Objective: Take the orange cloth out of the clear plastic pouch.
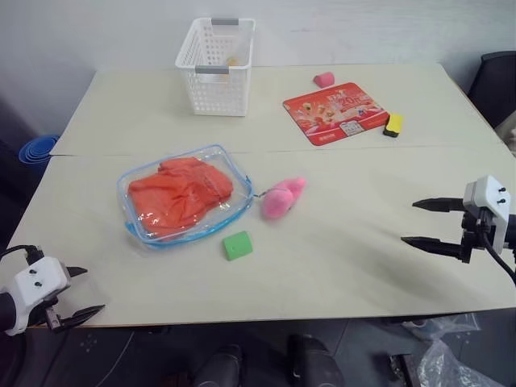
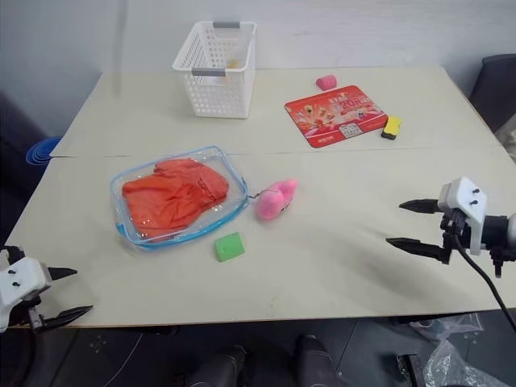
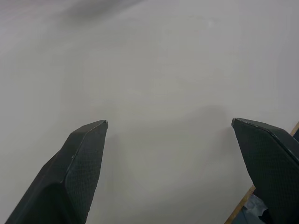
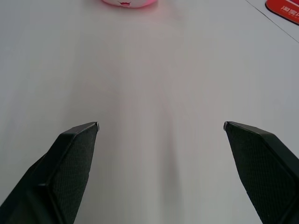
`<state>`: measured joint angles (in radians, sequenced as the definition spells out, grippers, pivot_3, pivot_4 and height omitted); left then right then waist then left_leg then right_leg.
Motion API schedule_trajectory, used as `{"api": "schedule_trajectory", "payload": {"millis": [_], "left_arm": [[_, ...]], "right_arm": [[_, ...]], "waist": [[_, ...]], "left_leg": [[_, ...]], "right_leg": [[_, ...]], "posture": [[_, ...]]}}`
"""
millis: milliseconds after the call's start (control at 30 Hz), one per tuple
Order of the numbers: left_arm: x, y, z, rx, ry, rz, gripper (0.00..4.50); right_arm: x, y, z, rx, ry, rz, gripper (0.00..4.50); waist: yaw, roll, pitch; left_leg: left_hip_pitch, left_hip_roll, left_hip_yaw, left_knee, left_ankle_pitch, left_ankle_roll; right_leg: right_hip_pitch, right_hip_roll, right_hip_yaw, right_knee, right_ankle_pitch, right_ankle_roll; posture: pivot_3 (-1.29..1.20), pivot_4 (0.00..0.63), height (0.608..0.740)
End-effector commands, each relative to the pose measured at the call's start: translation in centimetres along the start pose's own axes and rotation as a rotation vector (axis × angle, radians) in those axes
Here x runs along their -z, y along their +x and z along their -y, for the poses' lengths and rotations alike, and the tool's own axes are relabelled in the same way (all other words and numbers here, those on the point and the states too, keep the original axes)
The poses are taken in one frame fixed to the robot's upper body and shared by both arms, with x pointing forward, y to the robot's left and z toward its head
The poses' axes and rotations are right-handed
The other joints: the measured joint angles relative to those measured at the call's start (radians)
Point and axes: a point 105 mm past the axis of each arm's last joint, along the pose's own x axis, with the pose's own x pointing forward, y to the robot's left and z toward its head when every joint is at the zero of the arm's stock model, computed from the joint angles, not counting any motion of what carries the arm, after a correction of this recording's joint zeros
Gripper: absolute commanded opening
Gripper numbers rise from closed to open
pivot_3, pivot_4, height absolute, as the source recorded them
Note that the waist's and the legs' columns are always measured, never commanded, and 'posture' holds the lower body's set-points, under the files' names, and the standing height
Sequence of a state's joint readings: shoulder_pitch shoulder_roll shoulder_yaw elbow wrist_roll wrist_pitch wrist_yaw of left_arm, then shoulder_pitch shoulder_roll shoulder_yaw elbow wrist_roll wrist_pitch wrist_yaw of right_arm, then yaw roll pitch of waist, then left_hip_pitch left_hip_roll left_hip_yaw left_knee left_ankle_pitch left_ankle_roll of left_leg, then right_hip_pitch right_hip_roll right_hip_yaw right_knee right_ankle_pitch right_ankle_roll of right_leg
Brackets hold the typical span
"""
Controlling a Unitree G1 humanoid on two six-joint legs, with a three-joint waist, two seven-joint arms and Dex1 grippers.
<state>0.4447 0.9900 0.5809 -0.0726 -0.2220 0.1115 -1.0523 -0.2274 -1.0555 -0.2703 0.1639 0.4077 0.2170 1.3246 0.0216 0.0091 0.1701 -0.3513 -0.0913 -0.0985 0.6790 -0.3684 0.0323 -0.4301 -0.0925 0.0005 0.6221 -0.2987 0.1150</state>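
Orange cloth (image 1: 179,196) inside clear plastic pouch (image 1: 134,188)

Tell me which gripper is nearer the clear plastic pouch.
Left. The left gripper hangs open at the table's near edge, just below and left of the clear plastic pouch. The right gripper is open far off to the pouch's right, past the pink plush charm.

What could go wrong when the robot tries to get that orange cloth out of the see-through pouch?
The clear plastic pouch lies loose on the table, so with both the left gripper and the right gripper open and far off, a one-sided pull on the orange cloth might just drag it. The pink plush charm attached to the pouch could snag. The green block beside it might get knocked away.
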Motion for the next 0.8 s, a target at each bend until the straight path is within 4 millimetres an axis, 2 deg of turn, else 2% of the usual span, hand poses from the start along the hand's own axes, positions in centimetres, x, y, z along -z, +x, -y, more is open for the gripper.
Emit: {"api": "schedule_trajectory", "payload": {"millis": [33, 500, 800], "left_arm": [[-0.4, -0.3, 0.2, 0.014, 0.014, 0.01, 4.49], [-0.8, 0.2, -0.1, -0.025, 0.004, 0.045, 4.49], [-2.2, 0.8, -0.5, -0.038, -0.041, 0.119, 4.49]], "right_arm": [[-0.8, 0.0, 0.2, 0.013, -0.033, 0.024, 4.5], [-0.7, 0.2, 0.5, 0.045, -0.049, 0.036, 4.5], [-0.8, 0.8, 0.5, 0.09, -0.048, 0.063, 4.5]], "waist": [[0.0, 0.0, 0.0], [0.0, 0.0, 0.0], [0.0, 0.0, 0.0]], "left_leg": [[0.0, 0.0, 0.0, 0.0, 0.0, 0.0], [0.0, 0.0, 0.0, 0.0, 0.0, 0.0], [0.0, 0.0, 0.0, 0.0, 0.0, 0.0]], "right_leg": [[0.0, 0.0, 0.0, 0.0, 0.0, 0.0], [0.0, 0.0, 0.0, 0.0, 0.0, 0.0], [0.0, 0.0, 0.0, 0.001, 0.0, 0.0]], "posture": [[0.0, 0.15, 0.74], [0.0, 0.15, 0.74], [0.0, 0.15, 0.74]]}}
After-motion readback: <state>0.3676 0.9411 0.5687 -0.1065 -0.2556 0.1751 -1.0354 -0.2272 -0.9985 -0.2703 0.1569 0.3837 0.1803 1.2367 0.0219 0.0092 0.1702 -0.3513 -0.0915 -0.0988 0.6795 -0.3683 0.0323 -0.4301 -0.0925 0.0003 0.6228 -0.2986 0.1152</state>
